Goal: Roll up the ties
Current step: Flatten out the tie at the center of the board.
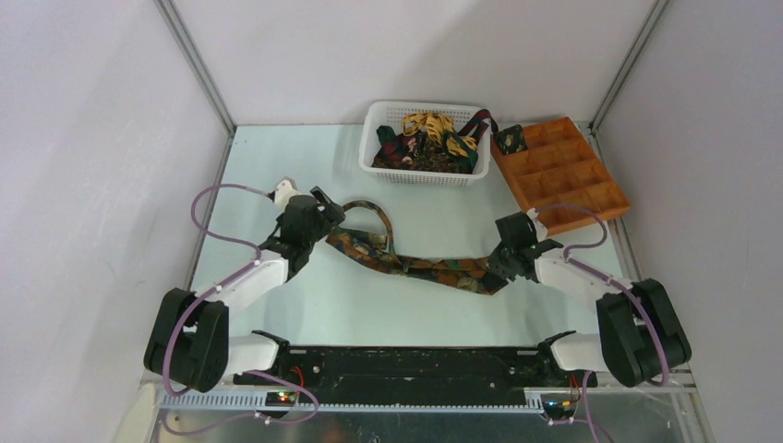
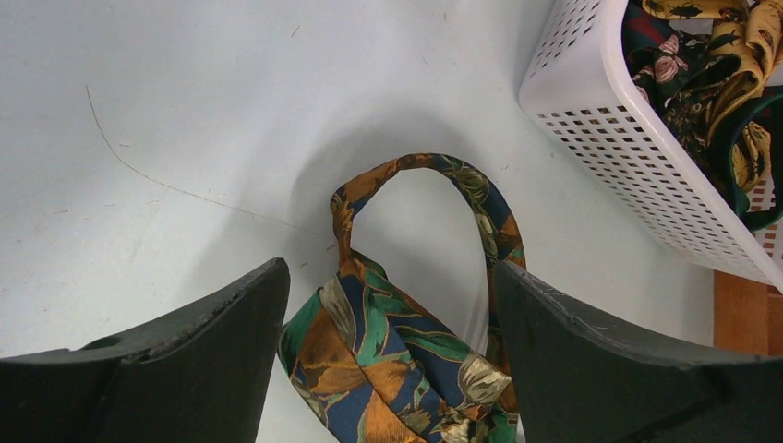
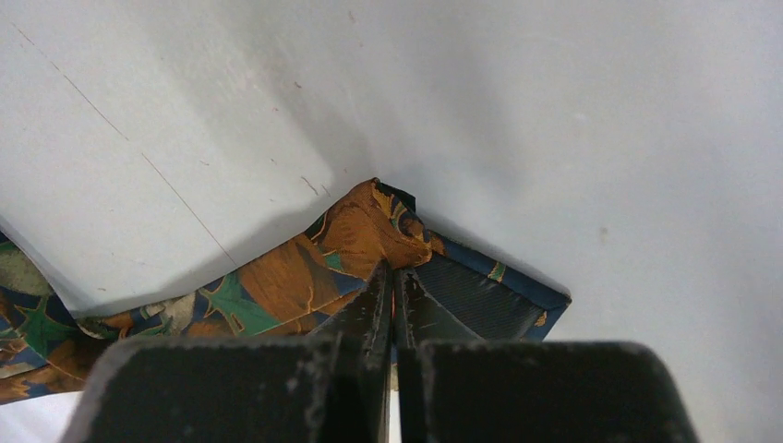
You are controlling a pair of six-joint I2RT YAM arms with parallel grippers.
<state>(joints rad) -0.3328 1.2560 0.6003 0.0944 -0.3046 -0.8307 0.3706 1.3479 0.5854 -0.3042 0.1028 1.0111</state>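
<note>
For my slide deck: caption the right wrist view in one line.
The right gripper, shut, pinches the folded end of a leaf-patterned tie on the pale table.

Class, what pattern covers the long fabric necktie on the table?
Necktie: orange-green-blue leaf print; left wrist view.

Top cam: high at near edge, looks down on pale table [image 1: 305, 305]. Wrist cams: low, close-up; all three share the green-orange leaf-patterned fabric necktie [image 1: 425, 268]; left also catches the white perforated plastic basket [image 2: 628, 157]
</note>
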